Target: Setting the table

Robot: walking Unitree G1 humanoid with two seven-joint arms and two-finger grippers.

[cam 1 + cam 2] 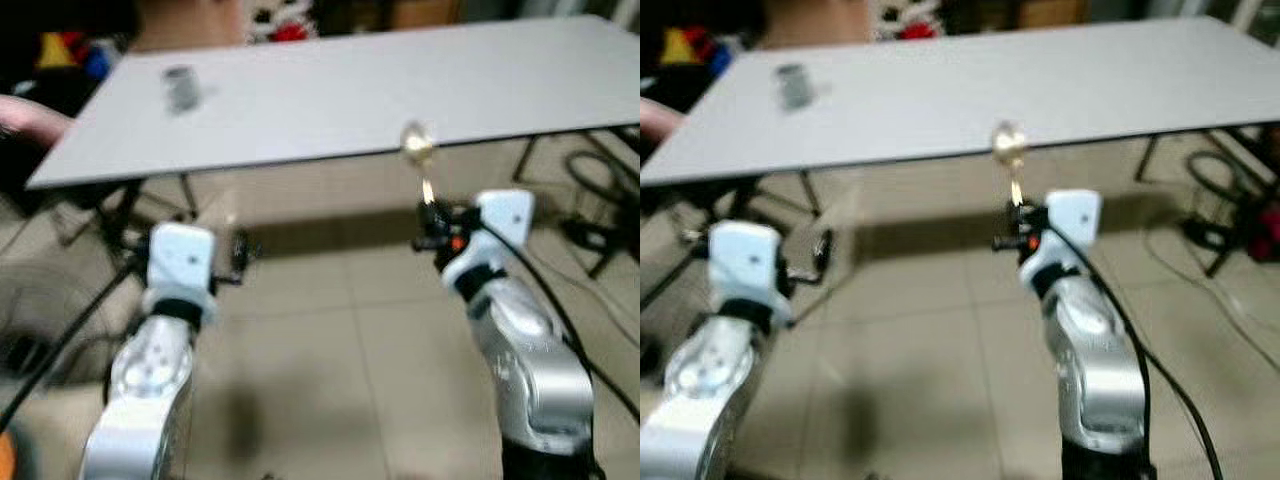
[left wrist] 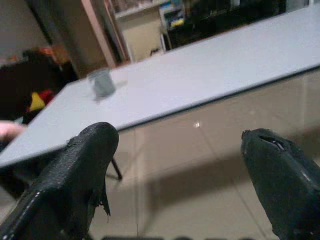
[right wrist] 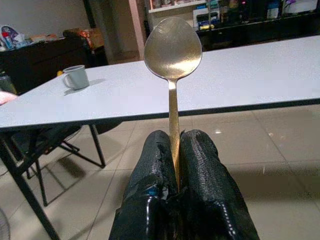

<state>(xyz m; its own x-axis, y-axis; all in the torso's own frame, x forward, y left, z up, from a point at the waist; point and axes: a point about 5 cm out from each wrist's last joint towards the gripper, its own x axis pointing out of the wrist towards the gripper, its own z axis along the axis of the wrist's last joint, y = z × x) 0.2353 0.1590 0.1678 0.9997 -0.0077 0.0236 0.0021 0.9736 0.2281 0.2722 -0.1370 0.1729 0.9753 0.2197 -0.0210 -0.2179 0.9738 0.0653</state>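
My right gripper [image 3: 175,150] pinched the handle of a gold spoon [image 3: 173,50], holding it pointing forward with the bowl out ahead of the fingertips, short of the near edge of the white table [image 1: 400,80]. The right wrist view showed the spoon's shiny oval bowl sharply, and a pale mug [image 3: 76,77] standing on the table; the head views blurred both. My left gripper [image 2: 175,165] hung spread wide above the tiled floor [image 1: 330,330].

A lived-in room of a home is suggested: a long pale worktop [image 1: 350,90] on folding legs is set over a tiled floor [image 1: 330,330] (glossy, beige), with cluttered dark shelves [image 3: 240,15] seen behind.
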